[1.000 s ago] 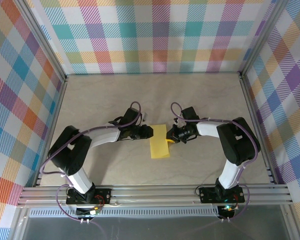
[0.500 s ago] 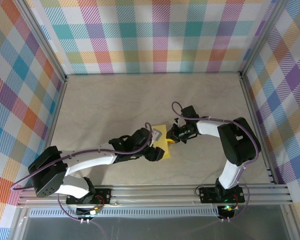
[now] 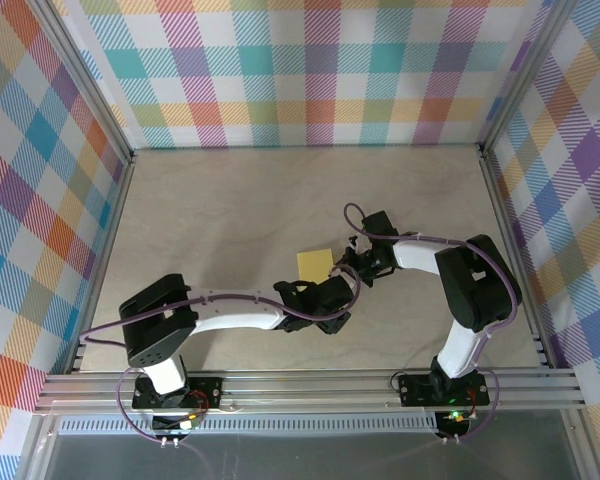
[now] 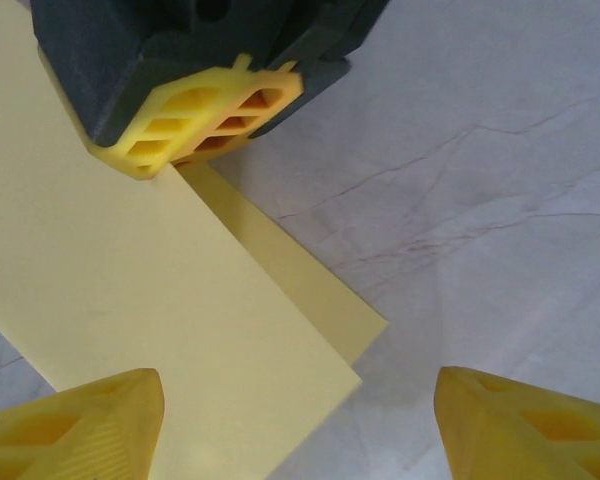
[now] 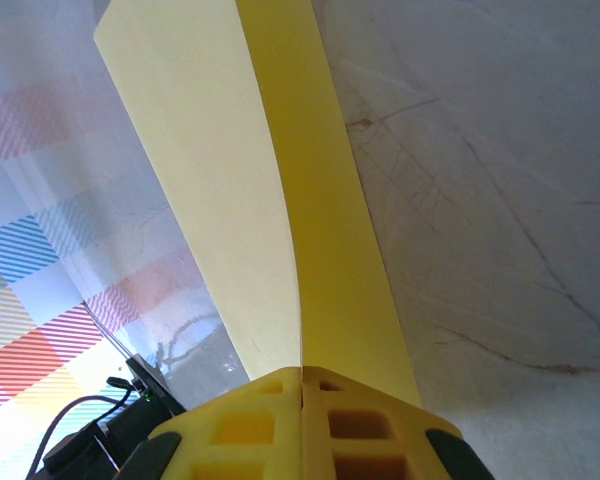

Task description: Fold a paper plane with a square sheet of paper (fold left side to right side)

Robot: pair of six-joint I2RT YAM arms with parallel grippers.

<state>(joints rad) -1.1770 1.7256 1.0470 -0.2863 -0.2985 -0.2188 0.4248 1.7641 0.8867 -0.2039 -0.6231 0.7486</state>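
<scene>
The square sheet of paper (image 3: 313, 263) is bright yellow and folded over on itself; two layers (image 4: 180, 300) show, the upper one offset from the lower. My right gripper (image 3: 352, 266) is shut on the sheet's right edge, fingertips (image 5: 302, 385) pressed together on both layers (image 5: 270, 180). My left gripper (image 3: 332, 292) hovers over the sheet's near part, hiding it from above. It is open (image 4: 300, 430), with the sheet's near corner between its fingertips (image 4: 75, 420) and nothing gripped. The right gripper's yellow fingertips (image 4: 205, 115) show at the top of the left wrist view.
The beige tabletop (image 3: 230, 210) is bounded by aluminium rails (image 3: 300, 385) and checked cloth walls (image 3: 310, 70). The left arm's elbow (image 3: 158, 318) lies low near the front rail. The right arm's elbow (image 3: 475, 285) stands at the right.
My left arm has swung from the sheet's left side round to its near side, and its jaws have opened. The right gripper stays shut on the sheet.
</scene>
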